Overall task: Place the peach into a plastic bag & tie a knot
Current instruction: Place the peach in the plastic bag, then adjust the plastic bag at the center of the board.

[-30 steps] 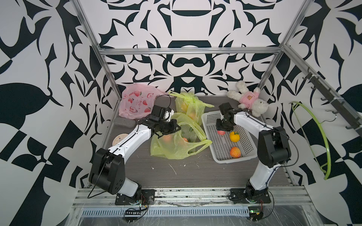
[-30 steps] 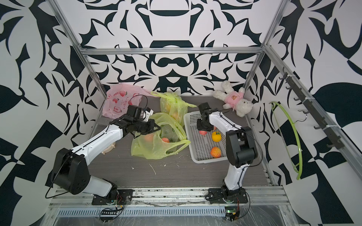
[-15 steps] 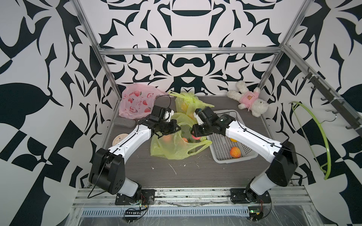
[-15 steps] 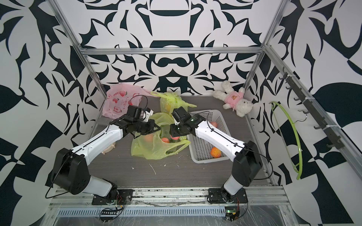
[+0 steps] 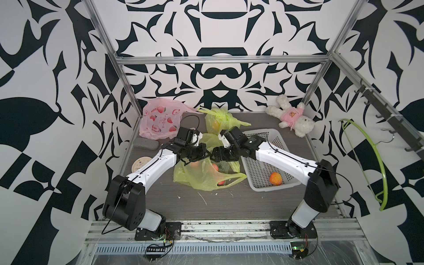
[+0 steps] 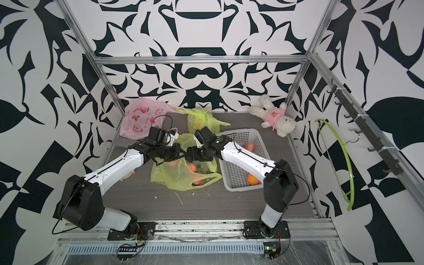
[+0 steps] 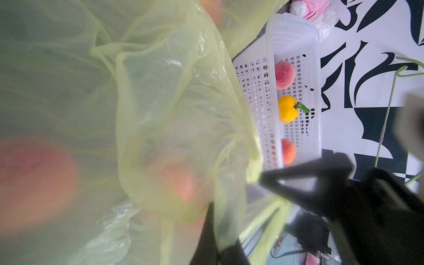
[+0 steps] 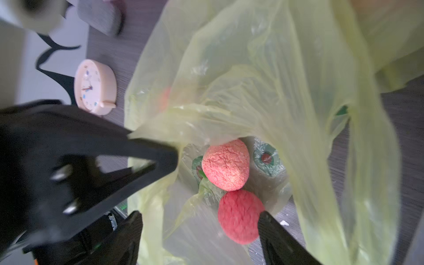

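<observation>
In both top views, a yellow plastic bag (image 5: 202, 176) (image 6: 179, 177) is seen lying in the middle of the table (image 5: 229, 206). A white basket (image 5: 263, 132) is set just beside it on the right. The left gripper (image 5: 203, 153) is closed on the bag's far edge, and that edge is held up. The right gripper (image 5: 214, 157) is placed over the bag's mouth, close to the left one. How its fingers stand cannot be told from up here. Peaches (image 5: 215, 167) are seen through the plastic, inside the bag. An orange fruit (image 5: 275, 178) is seen in the near end of the basket.

In the left wrist view, most of the picture is filled by the bag, and orange blurs are seen through it. Past the bag, a pink peach (image 7: 284, 74), a yellow pepper (image 7: 288, 112) and the orange fruit are lined up in the basket.

In the right wrist view, the right gripper's fingers (image 8: 275, 234) are spread wide, and nothing is held between them. A red peach (image 8: 239, 215) is seen inside the bag, right beside one finger. A pale peach (image 8: 226, 165) is pressed against it. The bag's edge is pinched at the tip of the left gripper. A small clock (image 8: 95, 87) is seen on the table, left of the bag.
</observation>
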`<state>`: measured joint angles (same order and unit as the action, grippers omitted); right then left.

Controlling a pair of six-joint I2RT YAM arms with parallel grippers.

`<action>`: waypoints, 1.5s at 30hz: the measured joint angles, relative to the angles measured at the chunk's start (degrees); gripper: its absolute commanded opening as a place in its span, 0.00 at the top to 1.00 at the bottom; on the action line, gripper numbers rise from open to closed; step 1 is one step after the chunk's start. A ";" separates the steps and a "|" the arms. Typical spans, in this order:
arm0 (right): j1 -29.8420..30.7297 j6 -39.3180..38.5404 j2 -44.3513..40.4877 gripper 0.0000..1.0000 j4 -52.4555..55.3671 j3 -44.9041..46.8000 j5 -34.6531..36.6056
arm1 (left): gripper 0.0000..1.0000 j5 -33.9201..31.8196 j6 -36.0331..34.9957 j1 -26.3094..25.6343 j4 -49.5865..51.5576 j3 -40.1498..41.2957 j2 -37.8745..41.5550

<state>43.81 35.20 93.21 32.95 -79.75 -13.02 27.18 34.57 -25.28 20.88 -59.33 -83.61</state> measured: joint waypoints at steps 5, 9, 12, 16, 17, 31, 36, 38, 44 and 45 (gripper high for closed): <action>-0.94 0.07 -13.44 0.22 3.52 5.88 3.54 | 1.00 -0.20 0.02 0.02 -0.57 0.00 -0.02; -1.40 0.70 -21.33 0.22 7.39 12.24 5.88 | 1.00 -0.28 0.02 0.00 -0.63 0.00 -0.02; -1.46 1.29 -23.45 0.22 9.40 16.50 6.47 | 1.00 -0.33 0.02 0.02 -0.68 0.00 -0.02; -1.46 2.21 -23.32 0.21 10.08 20.39 6.95 | 1.00 -0.31 0.02 0.02 -0.68 0.00 -0.02; -1.46 2.40 -23.28 0.21 10.16 20.76 7.10 | 1.00 -0.33 0.02 0.02 -0.68 0.00 -0.02; -1.46 8.66 -22.69 0.21 3.19 24.96 3.96 | 1.00 -0.59 -0.81 2.54 -0.02 0.24 1.38; -1.38 10.10 -22.60 0.21 0.94 24.96 2.71 | 1.00 -0.57 -1.77 5.18 1.05 0.52 3.41; -1.36 10.78 -22.34 0.20 -0.15 24.96 2.43 | 1.00 -0.57 -2.05 5.64 1.44 0.52 3.63; -1.33 13.94 -21.27 0.18 -5.07 25.73 2.45 | 1.00 -0.48 -2.69 5.77 1.68 0.70 3.65; -1.33 14.78 -21.20 0.18 -6.12 26.14 2.84 | 1.00 -0.37 -2.71 5.77 1.68 0.79 3.65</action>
<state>42.48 49.98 72.01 26.83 -53.60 -10.17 26.81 31.86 -19.51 22.57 -58.54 -79.96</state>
